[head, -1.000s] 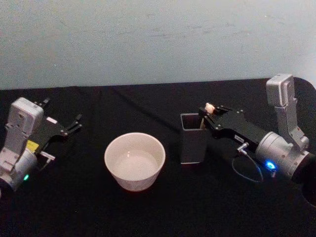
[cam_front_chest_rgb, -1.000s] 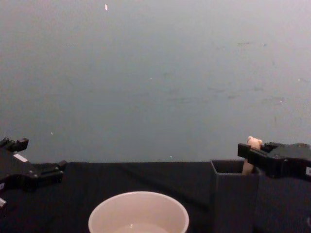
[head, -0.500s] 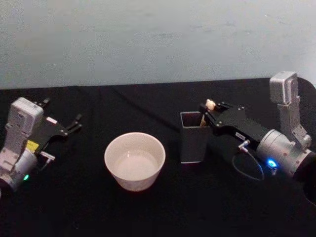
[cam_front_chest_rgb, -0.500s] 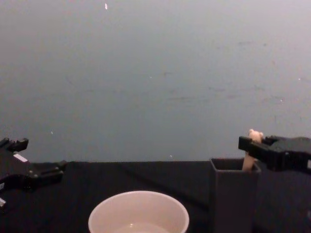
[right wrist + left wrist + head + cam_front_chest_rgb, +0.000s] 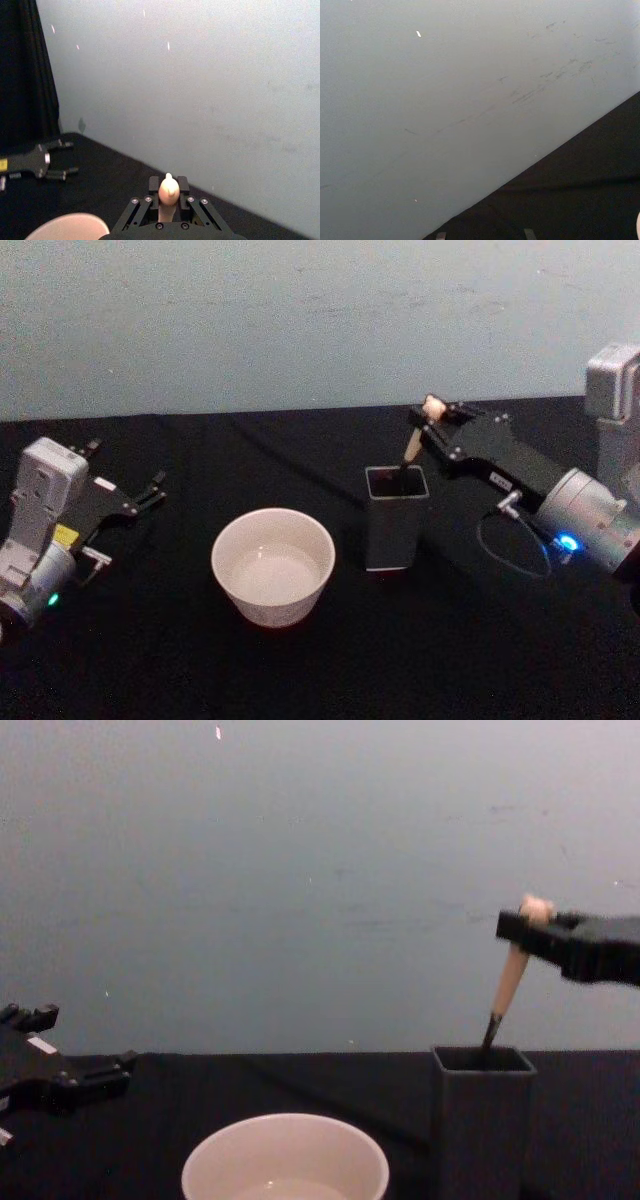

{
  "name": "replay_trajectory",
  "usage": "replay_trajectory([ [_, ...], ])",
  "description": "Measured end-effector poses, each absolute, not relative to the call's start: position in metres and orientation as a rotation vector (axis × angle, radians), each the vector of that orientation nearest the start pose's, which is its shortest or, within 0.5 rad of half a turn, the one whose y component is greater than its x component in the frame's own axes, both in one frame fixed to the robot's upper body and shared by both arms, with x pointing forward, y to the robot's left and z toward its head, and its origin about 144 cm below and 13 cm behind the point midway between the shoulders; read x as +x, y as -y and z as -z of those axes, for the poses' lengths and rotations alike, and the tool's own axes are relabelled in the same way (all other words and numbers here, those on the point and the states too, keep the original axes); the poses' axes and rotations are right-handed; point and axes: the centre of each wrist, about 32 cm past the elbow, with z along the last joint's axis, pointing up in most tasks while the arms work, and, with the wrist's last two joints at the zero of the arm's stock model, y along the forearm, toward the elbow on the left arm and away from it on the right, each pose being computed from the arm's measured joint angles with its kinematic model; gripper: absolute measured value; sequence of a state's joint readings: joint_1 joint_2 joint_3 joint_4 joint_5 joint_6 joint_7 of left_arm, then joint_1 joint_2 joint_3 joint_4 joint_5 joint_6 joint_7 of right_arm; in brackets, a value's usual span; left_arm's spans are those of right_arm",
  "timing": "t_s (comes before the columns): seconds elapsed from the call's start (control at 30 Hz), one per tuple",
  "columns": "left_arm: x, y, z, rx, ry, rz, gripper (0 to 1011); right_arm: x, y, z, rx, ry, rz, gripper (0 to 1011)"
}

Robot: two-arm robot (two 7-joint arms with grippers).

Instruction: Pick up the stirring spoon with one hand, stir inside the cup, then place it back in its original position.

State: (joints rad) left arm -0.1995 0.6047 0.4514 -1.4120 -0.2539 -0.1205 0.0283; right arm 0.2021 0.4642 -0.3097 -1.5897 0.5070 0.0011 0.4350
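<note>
Since half a sec. ago my right gripper (image 5: 432, 412) went up, and the stirring spoon (image 5: 411, 446) came up w/ it. Before, just the bear knob and the upper part of the handle were above the dark grey holder (image 5: 395, 532); now the whole peach handle is out, and a bit of the dark stem too. My fingers are clamped on the handle right under the knob. In the right wrist view the knob sits between the two fingertips. The lower stem and the bowl are inside the holder, so I cannot see them.

The holder stands on the black table (image 5: 450, 650), a little right of the middle. The cup (image 5: 268, 610) stands to its left, near but not touching, and slightly closer to the front edge.

The long axis of the spoon is not vertical: the knob leans to my right and the stem points down and left into the holder. I judge the pick-up approx. half done. The spoon must rise until its bowl is clear of the holder rim, then travel left to the cup. The R arm is the nearer one and has the spoon. My left gripper (image 5: 155, 490) is parked near the left edge of the table, fingers apart, holding nothing.
</note>
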Motion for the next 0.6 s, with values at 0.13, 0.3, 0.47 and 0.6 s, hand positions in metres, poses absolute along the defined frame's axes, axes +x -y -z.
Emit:
replay_trajectory([
  [0.13, 0.489, -0.310, -1.140, 0.304, 0.285, -1.248, 1001, 0.499, 0.270, -1.213, 0.095, 0.082, 0.844, 213],
  [0.3, 0.489, -0.310, -1.140, 0.304, 0.285, -1.248, 1001, 0.501, 0.269, -1.222, 0.136, 0.112, 0.837, 213],
  [0.47, 0.489, -0.310, -1.140, 0.305, 0.285, -1.248, 1001, 0.504, 0.263, -1.227, 0.164, 0.133, 0.817, 213],
  [0.6, 0.489, -0.310, -1.140, 0.304, 0.285, -1.248, 1001, 0.507, 0.254, -1.229, 0.175, 0.138, 0.789, 213],
])
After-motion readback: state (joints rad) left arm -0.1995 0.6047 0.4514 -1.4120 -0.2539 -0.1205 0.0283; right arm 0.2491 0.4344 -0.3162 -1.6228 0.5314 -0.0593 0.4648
